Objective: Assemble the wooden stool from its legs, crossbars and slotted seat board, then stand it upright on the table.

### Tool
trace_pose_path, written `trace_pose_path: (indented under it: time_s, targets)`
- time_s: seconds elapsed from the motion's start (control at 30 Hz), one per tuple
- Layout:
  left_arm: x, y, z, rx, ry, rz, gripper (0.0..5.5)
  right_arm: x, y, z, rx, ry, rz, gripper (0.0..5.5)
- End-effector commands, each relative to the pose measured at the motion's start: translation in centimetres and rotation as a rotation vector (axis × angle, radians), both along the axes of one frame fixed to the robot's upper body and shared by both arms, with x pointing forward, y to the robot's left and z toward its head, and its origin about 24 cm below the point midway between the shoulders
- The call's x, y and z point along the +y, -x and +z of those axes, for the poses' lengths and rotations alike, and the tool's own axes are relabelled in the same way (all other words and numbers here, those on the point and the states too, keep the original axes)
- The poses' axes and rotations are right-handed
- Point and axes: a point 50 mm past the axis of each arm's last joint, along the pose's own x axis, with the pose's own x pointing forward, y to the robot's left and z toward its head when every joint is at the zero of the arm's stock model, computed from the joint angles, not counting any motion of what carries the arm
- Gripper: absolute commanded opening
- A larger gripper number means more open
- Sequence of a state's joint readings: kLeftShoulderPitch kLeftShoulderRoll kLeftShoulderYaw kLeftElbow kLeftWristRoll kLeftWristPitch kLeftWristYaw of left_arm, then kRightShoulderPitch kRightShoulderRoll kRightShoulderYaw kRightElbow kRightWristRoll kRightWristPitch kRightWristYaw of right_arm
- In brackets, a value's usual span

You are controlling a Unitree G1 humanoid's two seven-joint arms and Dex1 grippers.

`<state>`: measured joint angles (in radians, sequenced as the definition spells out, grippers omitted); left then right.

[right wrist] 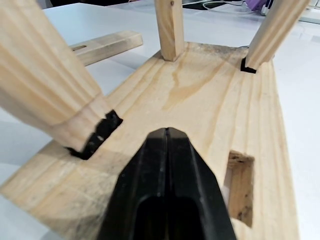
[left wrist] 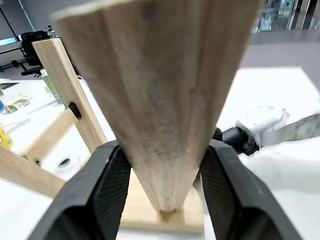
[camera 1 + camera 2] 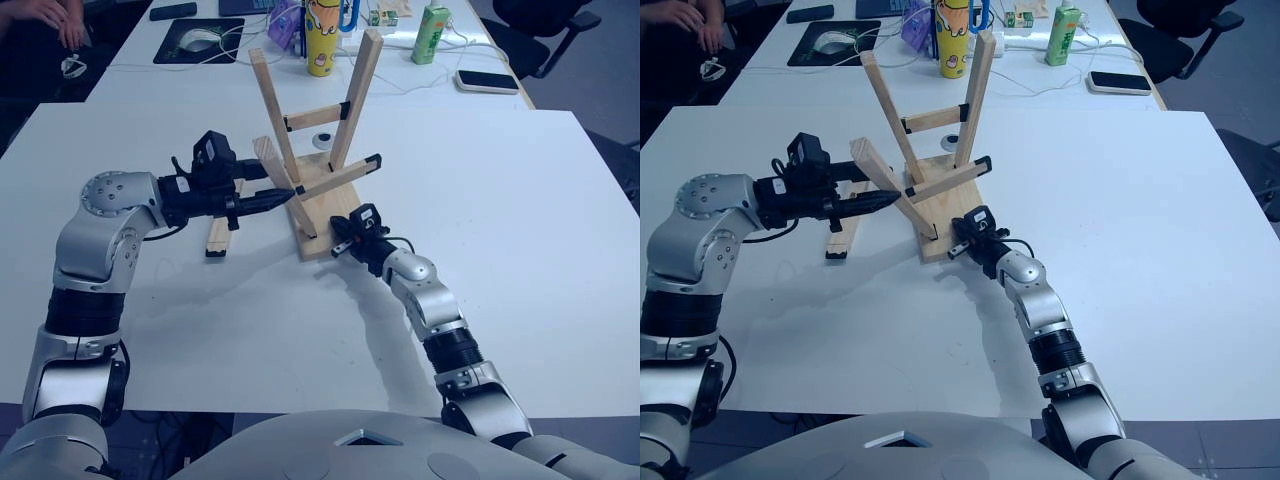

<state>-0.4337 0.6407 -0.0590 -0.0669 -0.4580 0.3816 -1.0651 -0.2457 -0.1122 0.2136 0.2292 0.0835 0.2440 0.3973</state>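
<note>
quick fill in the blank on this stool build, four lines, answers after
1. The left end effector is shut on a slanting ____.
2. The right end effector, over the seat board, is ____, not open.
3. One slot in the seat board is ____.
4. A loose wooden piece lies on the table on the robot's ____ of the seat board.
Answers: leg, shut, empty, left.

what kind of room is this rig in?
Probably an office or lab: a white table, a mouse on a pad and a phone on the desk behind, an office chair beyond.
</note>
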Motion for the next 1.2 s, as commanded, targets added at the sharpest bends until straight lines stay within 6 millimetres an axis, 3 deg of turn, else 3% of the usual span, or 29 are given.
trace_pose_path:
  time_s: [0.03,0.17,0.47,0.67,0.73,0.87,0.9,1.03,1.13,1.2]
  targets:
    - [1.3,-0.7,-0.9,0.045,-0.110,0.044,2.02,-0.7,1.0,-2.4,0.112,0.082,0.001,0.00]
    - [1.8,-1.0,-1.2,0.067,-0.181,0.035,2.02,-0.5,1.1,-2.6,0.125,0.090,0.010,0.00]
    - [-1.8,0.1,-5.0,0.184,-0.125,-0.023,2.02,-0.3,1.3,-2.7,0.122,0.102,0.021,0.00]
    - [-0.2,0.5,-9.1,0.293,-0.253,0.029,2.02,0.0,1.3,-2.6,0.117,0.112,0.044,0.00]
    - [0.2,0.7,-9.6,0.296,-0.269,0.028,2.02,0.0,1.4,-2.7,0.118,0.112,0.043,0.00]
    - [-0.4,0.1,-8.5,0.205,-0.198,0.028,2.02,0.0,1.4,-2.8,0.124,0.111,0.039,0.00]
    - [-0.6,0.0,-7.9,0.188,-0.166,0.030,2.38,0.0,1.4,-2.8,0.125,0.113,0.037,0.00]
    - [-0.4,-0.4,-6.3,0.132,-0.116,0.053,2.97,-0.4,1.4,-3.0,0.127,0.117,0.025,0.00]
    - [0.5,0.2,-5.9,0.148,-0.132,0.067,3.40,-0.6,1.4,-3.1,0.128,0.120,0.015,0.00]
    - [2.3,0.9,-5.5,0.175,-0.136,0.094,3.57,-0.6,1.4,-3.2,0.129,0.122,0.015,0.00]
